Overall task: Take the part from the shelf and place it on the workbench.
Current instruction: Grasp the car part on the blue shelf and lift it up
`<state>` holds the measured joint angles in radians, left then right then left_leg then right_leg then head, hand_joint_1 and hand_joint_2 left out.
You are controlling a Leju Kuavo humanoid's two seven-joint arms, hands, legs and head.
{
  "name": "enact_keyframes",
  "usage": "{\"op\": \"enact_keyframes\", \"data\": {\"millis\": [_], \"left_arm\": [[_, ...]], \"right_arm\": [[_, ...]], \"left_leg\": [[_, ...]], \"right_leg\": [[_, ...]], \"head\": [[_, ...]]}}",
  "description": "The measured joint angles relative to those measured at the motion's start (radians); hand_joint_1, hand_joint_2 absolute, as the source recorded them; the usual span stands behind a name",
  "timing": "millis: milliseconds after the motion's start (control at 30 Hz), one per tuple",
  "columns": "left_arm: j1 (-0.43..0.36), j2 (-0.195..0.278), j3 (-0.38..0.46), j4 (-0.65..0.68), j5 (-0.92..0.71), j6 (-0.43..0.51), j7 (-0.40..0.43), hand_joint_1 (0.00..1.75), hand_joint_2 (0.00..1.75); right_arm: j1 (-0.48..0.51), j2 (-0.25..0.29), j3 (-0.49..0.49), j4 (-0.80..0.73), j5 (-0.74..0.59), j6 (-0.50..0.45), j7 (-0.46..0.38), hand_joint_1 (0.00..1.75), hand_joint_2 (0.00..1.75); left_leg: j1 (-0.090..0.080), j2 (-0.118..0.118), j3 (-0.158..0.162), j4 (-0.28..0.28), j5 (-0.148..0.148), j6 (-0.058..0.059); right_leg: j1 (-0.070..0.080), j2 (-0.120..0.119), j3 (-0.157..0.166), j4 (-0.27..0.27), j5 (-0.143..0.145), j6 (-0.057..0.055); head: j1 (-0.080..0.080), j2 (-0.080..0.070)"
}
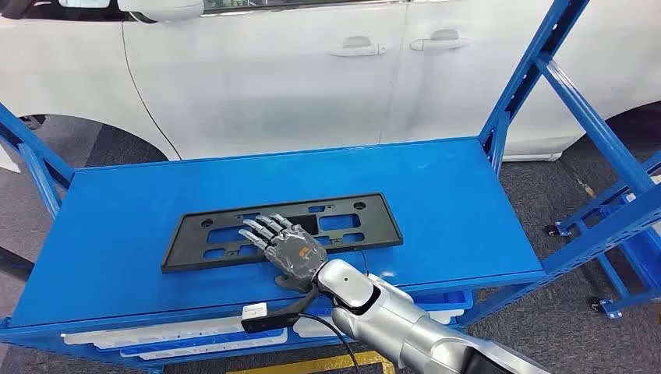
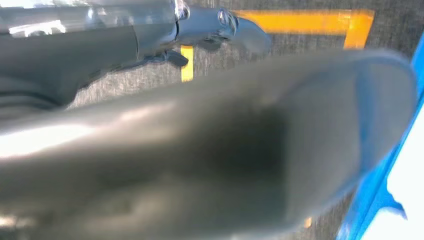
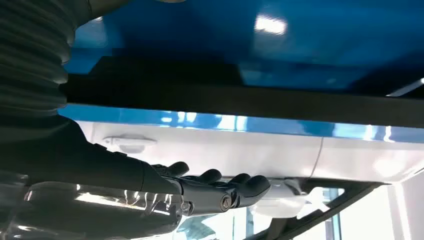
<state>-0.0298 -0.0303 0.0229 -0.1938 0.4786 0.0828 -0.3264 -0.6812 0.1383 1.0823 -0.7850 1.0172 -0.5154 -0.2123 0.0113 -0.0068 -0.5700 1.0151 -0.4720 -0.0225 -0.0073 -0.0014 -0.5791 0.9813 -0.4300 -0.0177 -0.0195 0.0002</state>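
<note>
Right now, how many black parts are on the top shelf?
1. The black part lies flat mid-shelf, the right hand over its near edge. Lower shelves are mostly hidden.

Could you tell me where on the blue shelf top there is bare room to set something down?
The blue metal shelf top is bare to the right of the flat black plastic frame part, to its left, and behind it toward the white car. The middle front is crowded: the right hand lies over the part.

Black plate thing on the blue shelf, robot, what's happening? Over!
Right hand flat over the flat black plastic plate, fingers spread, not gripping. Plate lies on blue metal shelf. Left hand: state unclear. Nothing blocking.
</note>
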Motion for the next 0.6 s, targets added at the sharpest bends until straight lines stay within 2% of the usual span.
{"op": "enact_keyframes", "data": {"millis": [67,133,167,200,233,300,333,367,433,500,533,600], "left_arm": [[-0.001,0.001,0.000,0.000,-0.002,0.000,0.000,0.00,0.00],[-0.001,0.002,0.000,0.000,-0.007,0.000,-0.001,0.00,0.00],[0.000,0.003,0.000,0.000,-0.009,0.000,0.000,0.00,0.00],[0.001,0.003,0.000,0.000,-0.012,0.000,0.000,0.00,0.00],[0.001,0.004,0.000,0.000,-0.014,0.000,0.000,0.00,0.00],[0.001,0.006,-0.001,0.000,-0.018,-0.001,0.000,0.00,0.00],[0.000,0.007,-0.001,0.000,-0.018,-0.001,0.000,0.00,0.00],[-0.001,0.008,-0.001,0.000,-0.019,-0.001,0.000,0.00,0.00],[-0.004,0.008,-0.001,0.000,-0.020,-0.003,0.000,0.00,0.00],[-0.004,0.009,-0.002,0.000,-0.021,-0.004,0.000,0.00,0.00],[-0.004,0.009,-0.002,0.000,-0.022,-0.004,0.000,0.00,0.00],[-0.005,0.009,-0.002,0.000,-0.023,-0.004,0.000,0.00,0.00]], "right_arm": [[-0.004,0.008,0.001,0.014,0.008,-0.012,0.007,0.00,1.75],[-0.009,0.020,0.003,0.047,0.026,-0.035,0.024,0.00,1.75],[-0.010,0.024,0.004,0.064,0.038,-0.046,0.034,0.00,1.75],[-0.010,0.028,0.005,0.081,0.051,-0.057,0.045,0.00,1.75],[-0.011,0.032,0.006,0.096,0.064,-0.068,0.056,0.00,1.75],[-0.015,0.043,0.007,0.121,0.085,-0.083,0.073,0.00,1.75],[-0.018,0.048,0.007,0.131,0.091,-0.088,0.080,0.40,1.75],[-0.021,0.052,0.007,0.139,0.096,-0.091,0.083,0.83,1.75],[-0.025,0.057,0.007,0.151,0.102,-0.093,0.089,1.68,1.75],[-0.027,0.062,0.007,0.162,0.109,-0.091,0.095,1.71,1.75],[-0.029,0.063,0.007,0.166,0.112,-0.088,0.097,1.71,1.75],[-0.031,0.063,0.008,0.174,0.119,-0.081,0.101,1.73,1.75]], "left_leg": [[0.001,0.000,-0.028,0.062,-0.033,-0.002],[0.003,0.001,-0.095,0.201,-0.093,-0.008],[0.003,0.001,-0.124,0.254,-0.107,-0.010],[0.003,0.001,-0.137,0.273,-0.102,-0.011],[0.003,0.001,-0.129,0.249,-0.075,-0.012],[0.004,0.002,-0.069,0.117,-0.004,-0.009],[0.003,0.002,-0.040,0.055,0.019,-0.005],[0.002,0.002,-0.023,0.017,0.029,0.000],[-0.001,0.000,-0.017,0.000,0.027,0.011],[0.002,0.000,-0.016,-0.004,0.030,0.023],[0.003,0.000,-0.015,-0.007,0.032,0.029],[0.005,0.001,-0.014,-0.009,0.034,0.036]], "right_leg": [[0.001,-0.001,0.003,-0.002,0.000,-0.003],[0.003,-0.002,0.005,-0.004,-0.001,-0.007],[0.004,-0.002,0.005,-0.002,-0.002,-0.008],[0.005,-0.002,0.006,0.000,-0.003,-0.008],[0.005,-0.001,0.006,0.003,-0.006,-0.007],[0.004,0.002,0.006,0.013,-0.014,-0.003],[0.006,0.003,0.004,0.020,-0.018,0.001],[0.008,0.004,0.002,0.025,-0.021,0.005],[0.012,0.004,-0.001,0.029,-0.022,0.014],[0.010,0.003,-0.003,0.034,-0.029,0.023],[0.009,0.003,-0.012,0.055,-0.044,0.029],[0.005,0.003,-0.061,0.162,-0.103,0.039]], "head": [[-0.002,0.000],[-0.003,0.000],[-0.003,0.000],[-0.003,0.000],[-0.003,0.000],[-0.003,0.000],[-0.003,0.000],[-0.002,0.000],[-0.001,0.000],[0.000,0.000],[0.002,0.000],[0.004,0.000]]}}
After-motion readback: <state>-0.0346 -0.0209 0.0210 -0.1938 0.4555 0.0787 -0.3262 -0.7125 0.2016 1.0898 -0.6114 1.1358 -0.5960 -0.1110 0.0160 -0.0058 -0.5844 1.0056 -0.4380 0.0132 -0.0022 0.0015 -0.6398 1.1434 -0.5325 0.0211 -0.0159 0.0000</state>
